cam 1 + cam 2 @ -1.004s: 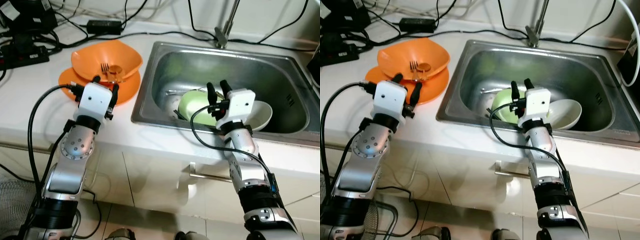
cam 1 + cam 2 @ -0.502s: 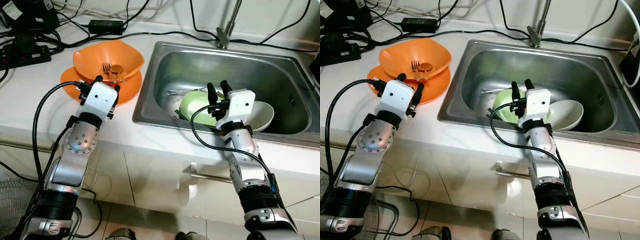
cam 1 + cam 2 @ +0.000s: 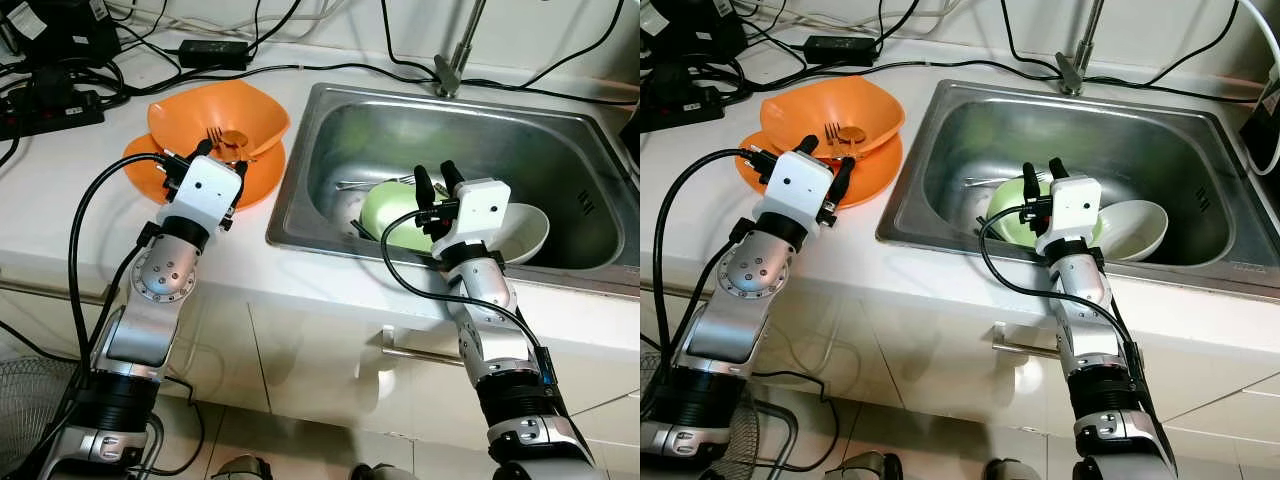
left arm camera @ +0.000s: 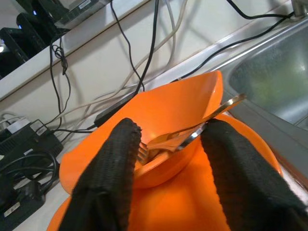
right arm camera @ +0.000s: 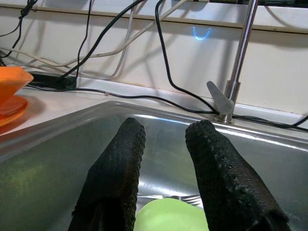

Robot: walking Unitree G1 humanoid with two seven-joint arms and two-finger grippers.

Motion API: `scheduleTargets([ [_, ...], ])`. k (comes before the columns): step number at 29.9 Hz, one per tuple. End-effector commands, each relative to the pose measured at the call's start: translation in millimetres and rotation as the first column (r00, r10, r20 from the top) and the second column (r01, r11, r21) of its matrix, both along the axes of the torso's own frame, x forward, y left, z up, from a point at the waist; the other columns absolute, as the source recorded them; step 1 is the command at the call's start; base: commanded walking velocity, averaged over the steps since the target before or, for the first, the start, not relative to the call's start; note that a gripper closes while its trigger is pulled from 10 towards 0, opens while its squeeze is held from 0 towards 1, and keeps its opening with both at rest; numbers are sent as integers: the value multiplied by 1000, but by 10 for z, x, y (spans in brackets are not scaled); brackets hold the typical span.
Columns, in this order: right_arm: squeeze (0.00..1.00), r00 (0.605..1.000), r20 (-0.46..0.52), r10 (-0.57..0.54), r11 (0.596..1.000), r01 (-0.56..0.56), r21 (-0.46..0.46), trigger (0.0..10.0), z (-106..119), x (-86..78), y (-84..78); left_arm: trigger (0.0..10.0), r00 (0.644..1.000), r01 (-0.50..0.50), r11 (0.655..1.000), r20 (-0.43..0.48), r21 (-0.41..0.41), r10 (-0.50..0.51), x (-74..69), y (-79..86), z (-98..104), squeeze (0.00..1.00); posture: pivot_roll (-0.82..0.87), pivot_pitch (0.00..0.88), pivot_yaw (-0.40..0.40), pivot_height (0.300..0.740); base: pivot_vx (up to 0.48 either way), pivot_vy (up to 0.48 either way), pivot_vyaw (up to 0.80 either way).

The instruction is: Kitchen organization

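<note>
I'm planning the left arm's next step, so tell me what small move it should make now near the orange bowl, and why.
Probably ease the left gripper slightly forward and down toward the fork. Its fingers are open, bracketing the orange bowl that sits on the orange plate, and they grip nothing yet. The fork lies in the bowl with its handle over the rim, just ahead of the fingertips.

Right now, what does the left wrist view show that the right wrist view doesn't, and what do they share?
Left wrist view: the open left gripper pointed at the orange bowl stacked on the orange plate, cutlery resting in the bowl.

Right wrist view: the open right gripper above the green bowl, with the faucet behind.

Shared: the steel sink, the wall and black cables.
</note>
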State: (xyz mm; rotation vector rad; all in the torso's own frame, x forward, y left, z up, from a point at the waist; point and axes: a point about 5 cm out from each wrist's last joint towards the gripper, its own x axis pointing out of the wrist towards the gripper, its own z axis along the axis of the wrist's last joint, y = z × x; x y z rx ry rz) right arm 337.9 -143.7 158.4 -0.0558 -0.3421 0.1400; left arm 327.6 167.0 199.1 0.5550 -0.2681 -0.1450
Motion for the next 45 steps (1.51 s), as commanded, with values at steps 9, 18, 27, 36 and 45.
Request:
scheduleTargets([
  [9,0,1000,-3,-18,1000,18,17,10000,4,-5,-29,0,1000,22,1000,-11,18,-22,-3,-63,-41,0,-7,71,-6,740,0,0,0],
  [18,0,1000,-4,-25,999,25,22,10000,8,2,-32,0,1000,22,1000,-6,16,-22,4,-61,-20,0,-7,73,-6,740,0,0,0],
  [27,0,1000,-9,-28,999,28,22,10000,2,5,-30,0,1000,26,999,7,20,-26,1,-59,29,0,-6,76,-8,740,0,0,0],
  [36,0,1000,-10,-26,999,26,22,10000,3,7,-27,0,998,24,999,52,32,-26,-20,-62,181,0,-4,77,-11,740,0,0,0],
  [45,0,1000,-8,-23,999,24,23,10000,14,14,-28,10000,993,-37,998,115,53,31,-39,-20,341,0,-2,80,-16,740,0,0,0],
])
